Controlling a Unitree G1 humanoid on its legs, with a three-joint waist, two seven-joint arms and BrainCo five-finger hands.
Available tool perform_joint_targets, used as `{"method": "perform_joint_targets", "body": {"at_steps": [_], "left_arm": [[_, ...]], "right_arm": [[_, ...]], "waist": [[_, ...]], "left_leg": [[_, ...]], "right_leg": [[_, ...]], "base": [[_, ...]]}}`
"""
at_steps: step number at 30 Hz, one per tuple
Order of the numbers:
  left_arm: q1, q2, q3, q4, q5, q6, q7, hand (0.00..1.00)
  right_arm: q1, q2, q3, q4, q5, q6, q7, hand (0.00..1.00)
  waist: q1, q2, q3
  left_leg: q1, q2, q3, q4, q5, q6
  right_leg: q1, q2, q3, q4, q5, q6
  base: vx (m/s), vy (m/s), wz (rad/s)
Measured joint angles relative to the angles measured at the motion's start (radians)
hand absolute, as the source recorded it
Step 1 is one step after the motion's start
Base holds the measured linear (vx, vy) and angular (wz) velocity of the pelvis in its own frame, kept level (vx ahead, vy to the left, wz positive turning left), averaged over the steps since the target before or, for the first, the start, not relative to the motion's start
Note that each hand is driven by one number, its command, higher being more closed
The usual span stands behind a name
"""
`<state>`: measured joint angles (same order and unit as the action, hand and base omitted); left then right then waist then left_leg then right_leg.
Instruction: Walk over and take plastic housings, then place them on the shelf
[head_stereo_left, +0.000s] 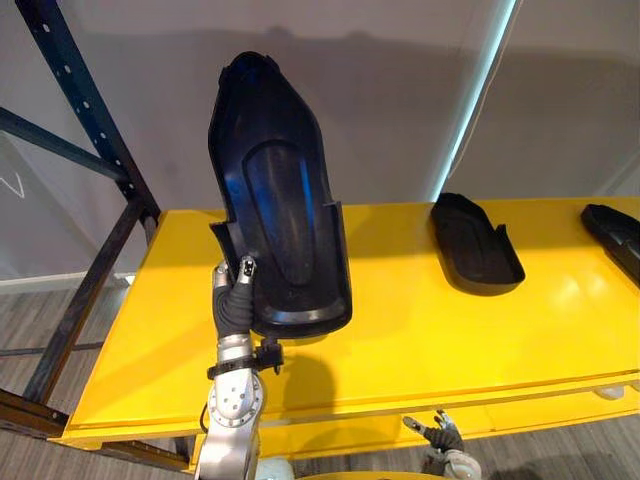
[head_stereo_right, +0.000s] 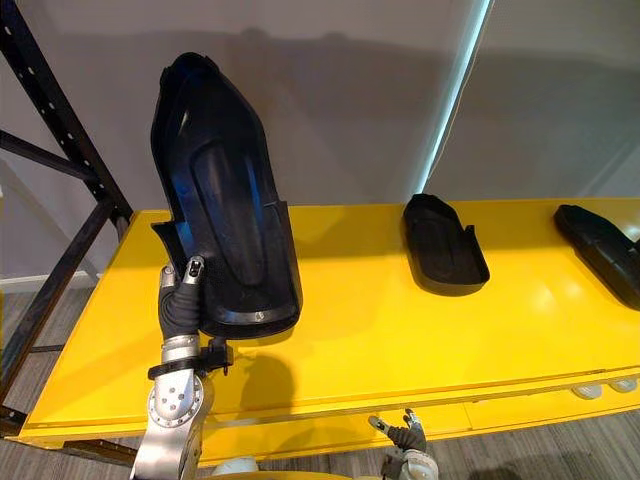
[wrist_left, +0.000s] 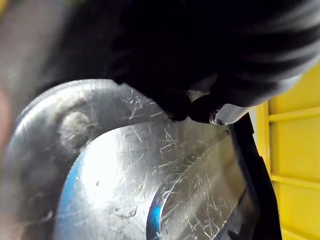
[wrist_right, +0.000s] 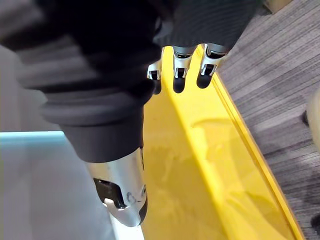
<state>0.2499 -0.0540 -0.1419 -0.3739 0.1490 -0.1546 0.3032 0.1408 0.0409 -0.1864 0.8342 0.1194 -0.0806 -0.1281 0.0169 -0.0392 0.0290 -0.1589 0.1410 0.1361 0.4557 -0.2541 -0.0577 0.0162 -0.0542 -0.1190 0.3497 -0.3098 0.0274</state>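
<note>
1. The big black plastic housing (head_stereo_left: 280, 200) stands nearly upright in the air, its hollow side facing the camera and its lower end just above the left part of the yellow shelf (head_stereo_left: 420, 340).
2. The left hand (head_stereo_left: 232, 300) holds it from below at its lower left edge, with the fingers grasping the rim.
3. A second black housing (head_stereo_left: 475, 245) lies flat on the shelf, well apart to the right.
4. A third housing (head_stereo_left: 615, 235) lies at the shelf's far right end.
5. The right hand (head_stereo_left: 442, 434) hangs low by the shelf's front edge, its fingers (wrist_right: 180, 77) released and holding nothing.
6. A dark blue rack post (head_stereo_left: 90, 130) rises at the left of the shelf.
</note>
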Motion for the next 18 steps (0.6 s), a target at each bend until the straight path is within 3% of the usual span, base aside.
{"method": "perform_joint_targets", "body": {"at_steps": [8,18], "left_arm": [[0.013,0.0,0.017,0.004,0.002,0.001,-0.02,1.0],[-0.006,0.031,0.103,0.092,0.063,0.043,-0.013,1.0]], "right_arm": [[0.005,0.0,0.001,0.006,0.0,-0.001,0.0,0.0],[0.035,-0.006,0.017,0.025,-0.014,-0.003,0.003,0.0]], "waist": [[0.0,-0.015,-0.015],[-0.001,-0.014,-0.029]], "left_leg": [[0.052,0.021,0.023,-0.113,0.063,-0.005],[0.061,0.017,0.054,-0.18,0.098,-0.006]], "right_leg": [[0.049,0.033,0.042,-0.133,0.108,-0.01],[0.049,0.034,0.077,-0.212,0.16,-0.008]], "base": [[0.05,-0.007,-0.07],[-0.07,0.011,-0.13]]}}
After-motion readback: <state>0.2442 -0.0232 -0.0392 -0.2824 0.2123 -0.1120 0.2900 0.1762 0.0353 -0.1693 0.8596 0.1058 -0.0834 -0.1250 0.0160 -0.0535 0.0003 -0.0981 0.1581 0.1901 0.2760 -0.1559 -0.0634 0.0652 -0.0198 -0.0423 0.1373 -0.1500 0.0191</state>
